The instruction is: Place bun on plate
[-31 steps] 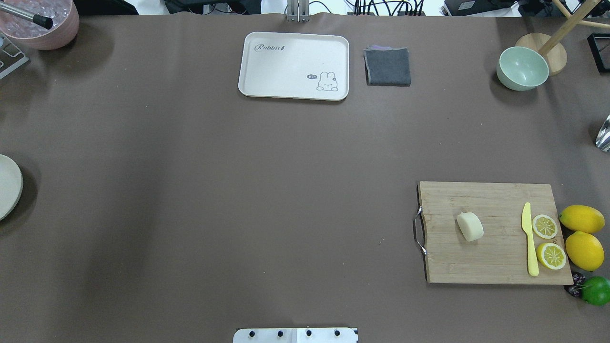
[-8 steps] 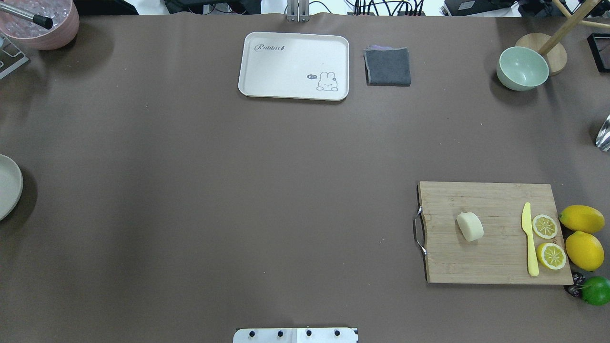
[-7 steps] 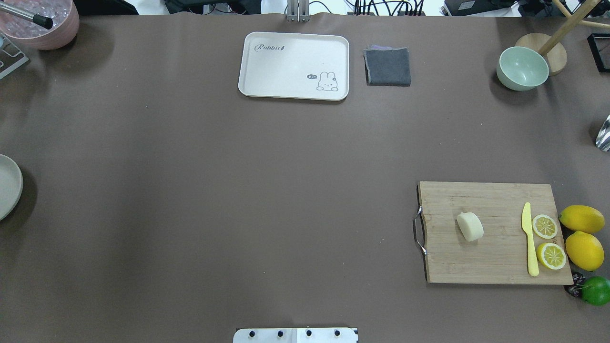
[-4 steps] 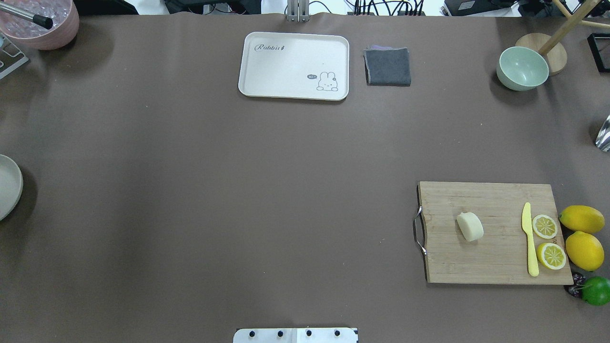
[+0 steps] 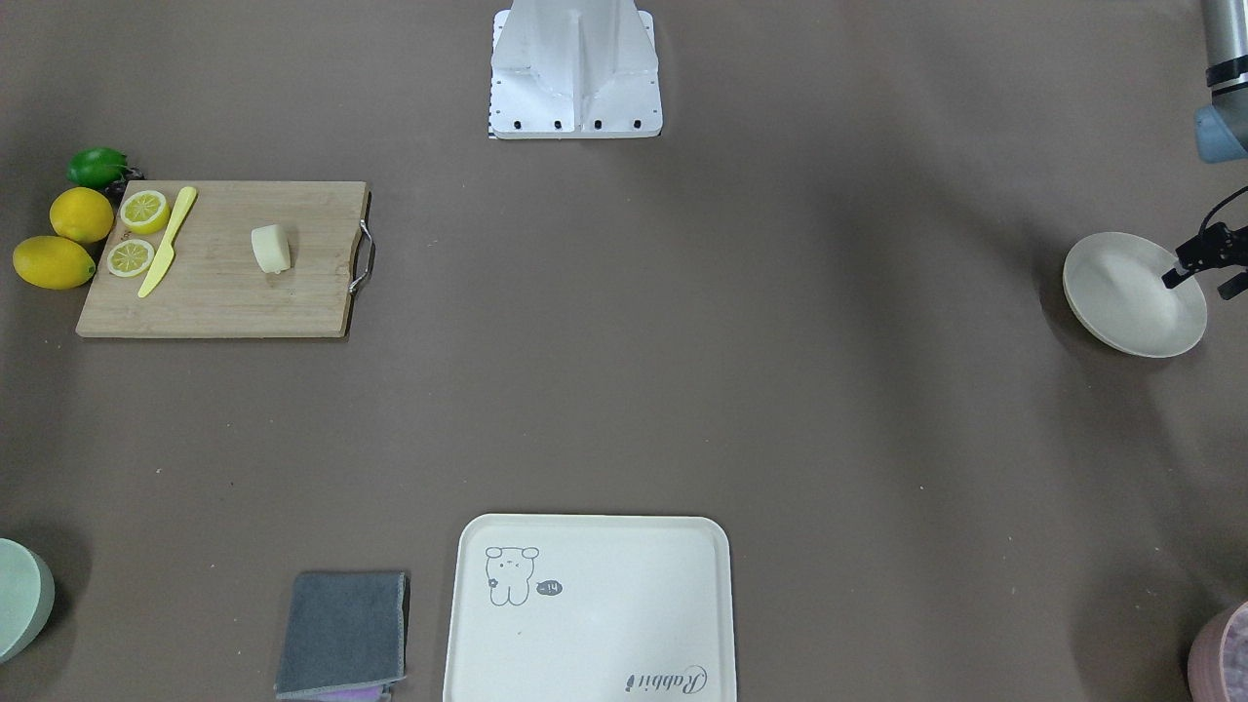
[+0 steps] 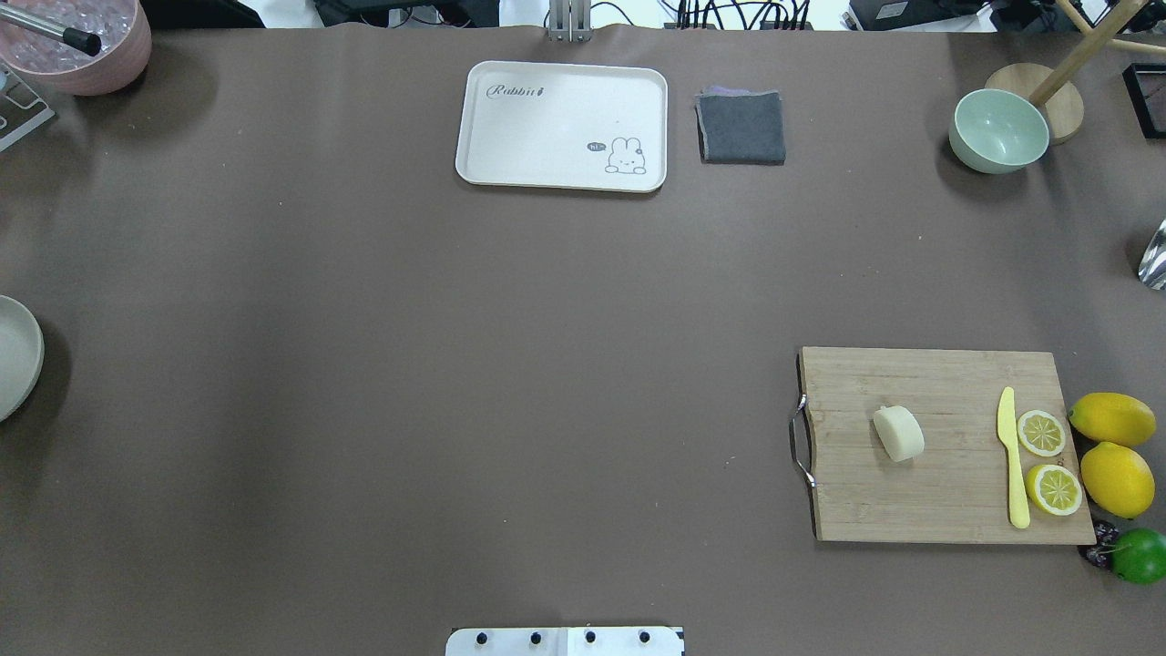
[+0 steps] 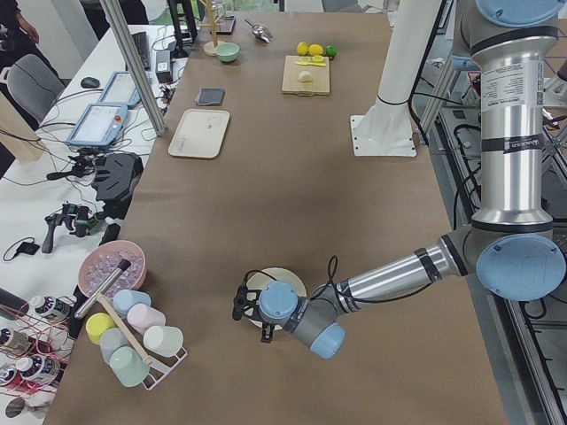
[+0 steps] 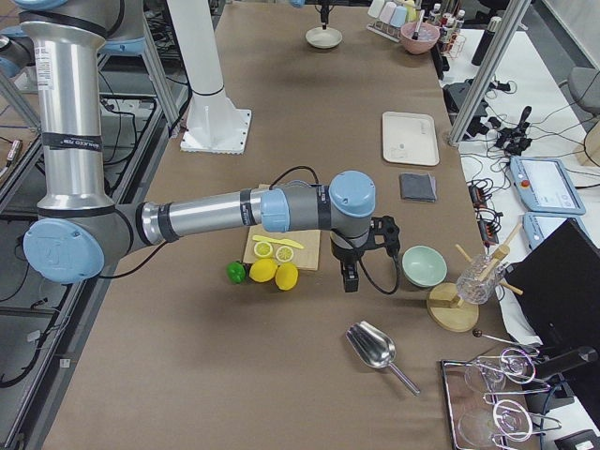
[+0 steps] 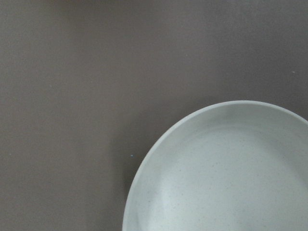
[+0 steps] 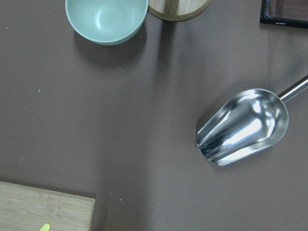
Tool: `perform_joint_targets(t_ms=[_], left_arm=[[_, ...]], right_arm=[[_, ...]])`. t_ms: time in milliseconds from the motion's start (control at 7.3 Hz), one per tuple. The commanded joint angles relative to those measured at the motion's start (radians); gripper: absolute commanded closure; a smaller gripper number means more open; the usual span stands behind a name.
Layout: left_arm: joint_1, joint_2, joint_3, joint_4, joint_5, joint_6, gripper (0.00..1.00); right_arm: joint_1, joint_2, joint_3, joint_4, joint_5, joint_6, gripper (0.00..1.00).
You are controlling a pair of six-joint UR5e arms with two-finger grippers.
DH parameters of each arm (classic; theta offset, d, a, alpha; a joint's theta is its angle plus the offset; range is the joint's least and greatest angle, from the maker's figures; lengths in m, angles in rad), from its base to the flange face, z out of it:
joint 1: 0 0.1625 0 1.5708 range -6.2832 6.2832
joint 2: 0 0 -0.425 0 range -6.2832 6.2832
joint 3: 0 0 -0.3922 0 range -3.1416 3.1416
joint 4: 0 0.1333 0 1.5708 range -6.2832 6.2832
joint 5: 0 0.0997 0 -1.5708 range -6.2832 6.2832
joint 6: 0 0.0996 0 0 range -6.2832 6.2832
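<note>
Both pincers wide open: left pincer (image 7: 266, 333) by the round off-white plate (image 6: 14, 355) at nine o'clock, right pincer (image 8: 349, 275) near the wooden cutting board (image 6: 938, 492). Small pale cream bun (image 6: 898, 433) lies on it at four. Straddle squarely, squeeze gently.

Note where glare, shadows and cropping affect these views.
Right wrist view: bright glare on the scoop; a soft shadow below the bowl. Overhead view: the plate is cropped by the left edge, with a dark shadow at its right. Left wrist view: the plate is cut off at the lower right corner; no glare.
</note>
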Motion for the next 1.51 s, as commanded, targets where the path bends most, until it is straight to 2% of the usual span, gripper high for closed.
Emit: perform_joint_targets(t_ms=[0,137,274,411,548,685,1370], left_arm=[[0.004,0.001,0.016,0.003,0.000,0.005,0.04],[0.017,0.001,0.025,0.003,0.000,0.005,0.26],[0.021,0.001,0.036,0.003,0.000,0.005,0.26],[0.021,0.001,0.038,0.001,-0.001,0.005,0.31],[0.023,0.001,0.039,0.003,-0.001,0.005,0.74],[0.023,0.003,0.036,0.003,-0.006,0.007,1.00],[0.020,-0.028,0.009,0.021,-0.024,-0.010,1.00]], right_arm=[[0.000,-0.001,0.006,0.001,0.000,0.019,0.00],[0.000,0.001,0.013,0.001,0.000,0.021,0.00],[0.000,0.001,0.013,0.001,0.000,0.021,0.00],[0.000,0.010,0.013,0.001,0.000,0.021,0.00],[0.000,0.009,0.013,0.001,-0.002,0.021,0.00],[0.000,0.010,0.013,0.001,0.000,0.021,0.00],[0.000,0.009,0.010,0.028,-0.003,0.013,0.00]])
